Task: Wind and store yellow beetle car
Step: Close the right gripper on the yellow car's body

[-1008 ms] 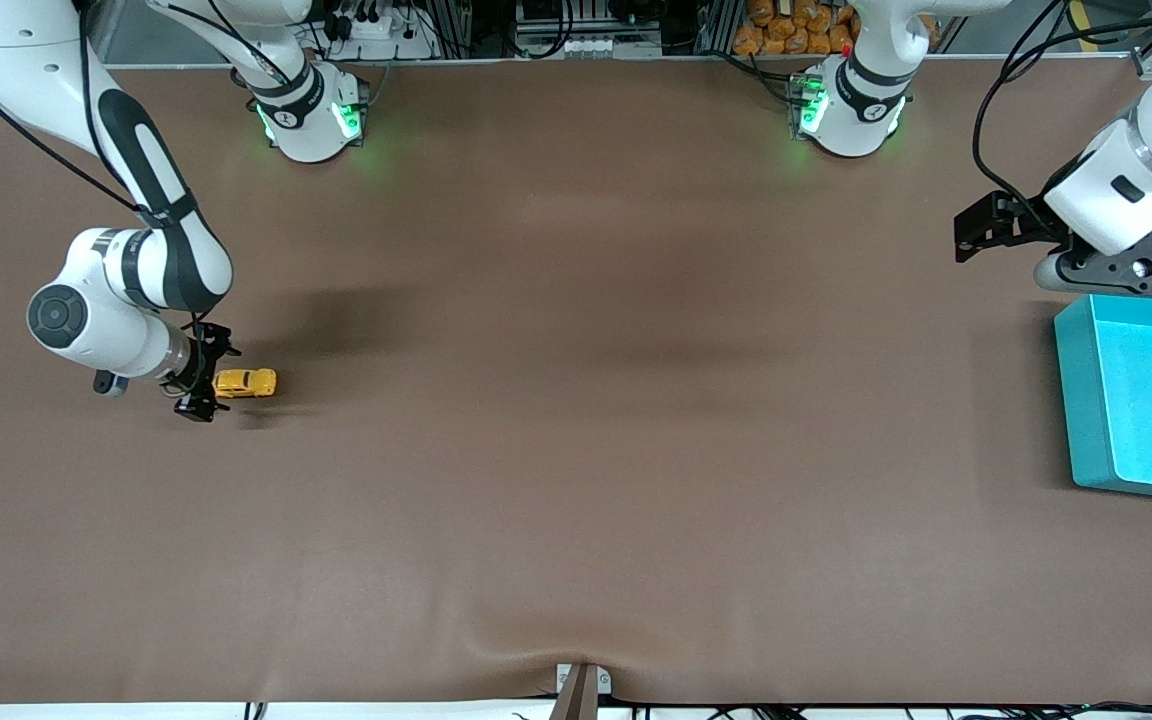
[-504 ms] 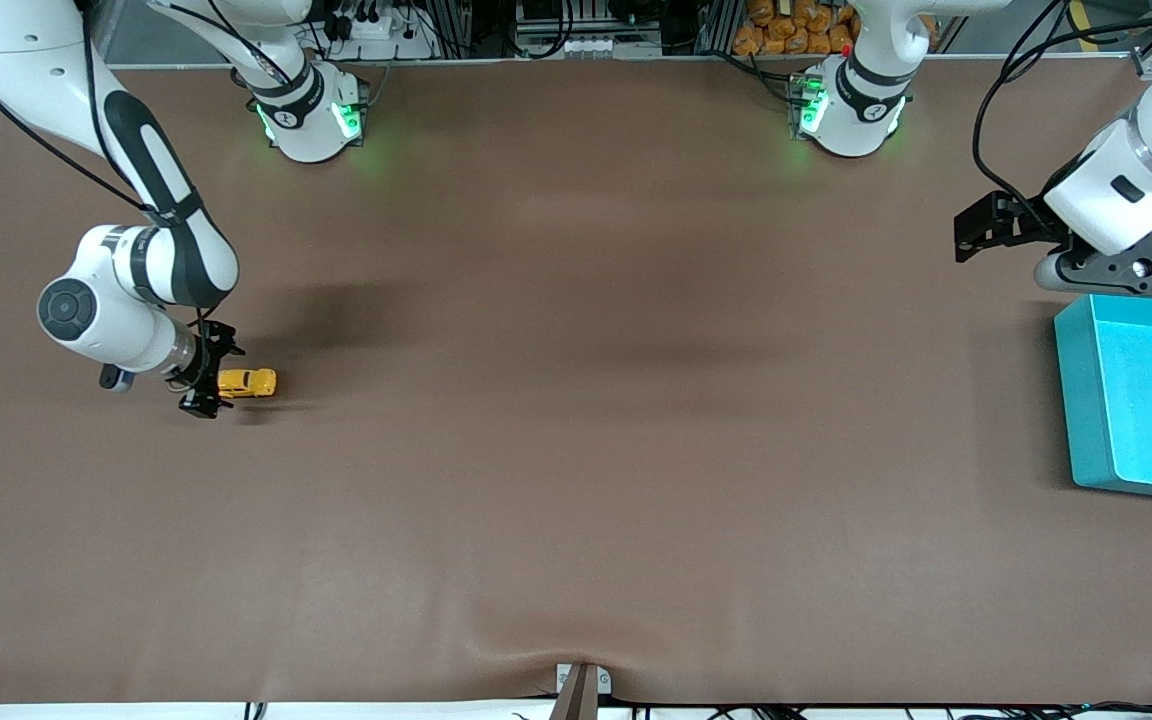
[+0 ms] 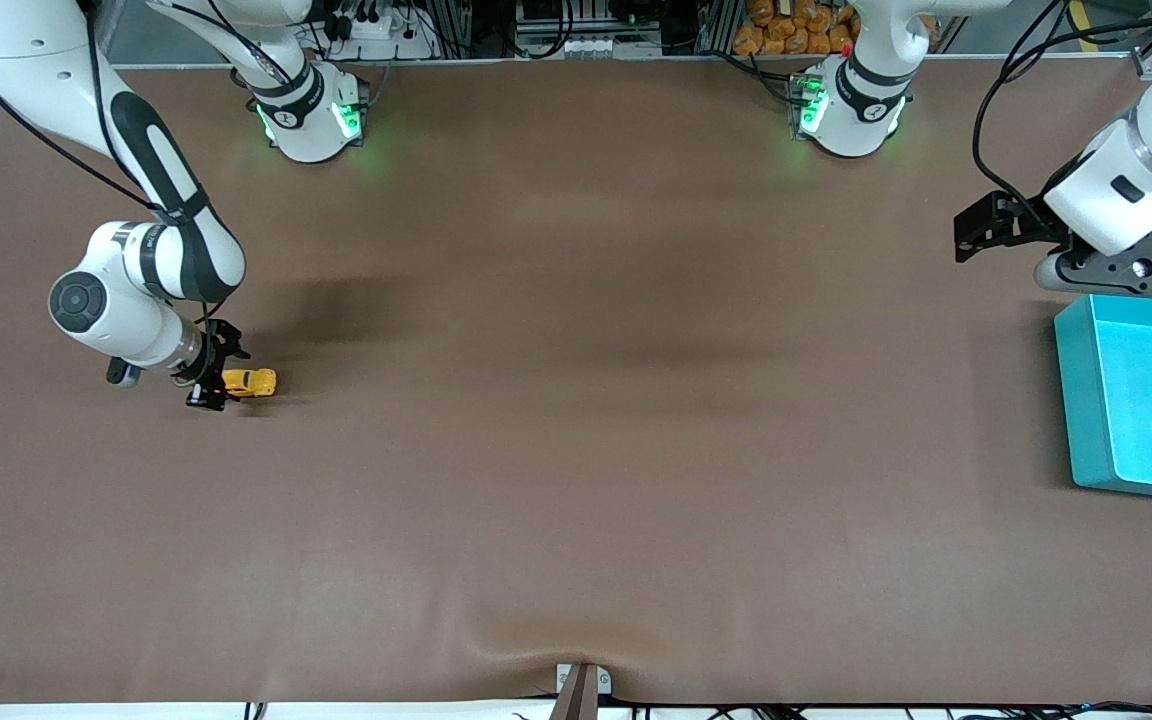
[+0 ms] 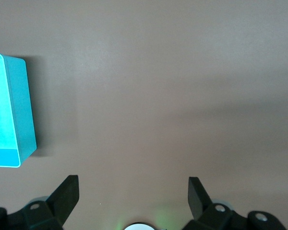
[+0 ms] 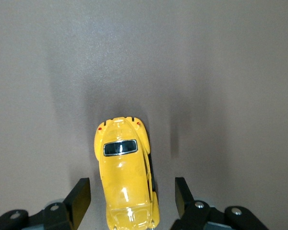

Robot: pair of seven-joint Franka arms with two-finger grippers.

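Observation:
The yellow beetle car (image 3: 252, 382) stands on the brown table toward the right arm's end. My right gripper (image 3: 217, 379) is low at the car's end and straddles it. In the right wrist view the car (image 5: 124, 175) lies lengthwise between the two black fingers (image 5: 79, 197). A narrow gap shows on each side, so the right gripper (image 5: 132, 196) is open and not touching it. My left gripper (image 3: 972, 236) waits in the air beside the teal bin (image 3: 1086, 420), open and empty (image 4: 133, 191).
The teal bin (image 4: 20, 110) is an open box at the left arm's end of the table. The two arm bases stand along the table's edge farthest from the front camera. A small bracket (image 3: 582, 684) sits at the nearest edge.
The right gripper has come down lower over the car's end, and its fingers have drawn closer together round it. The car and the left arm have not moved.

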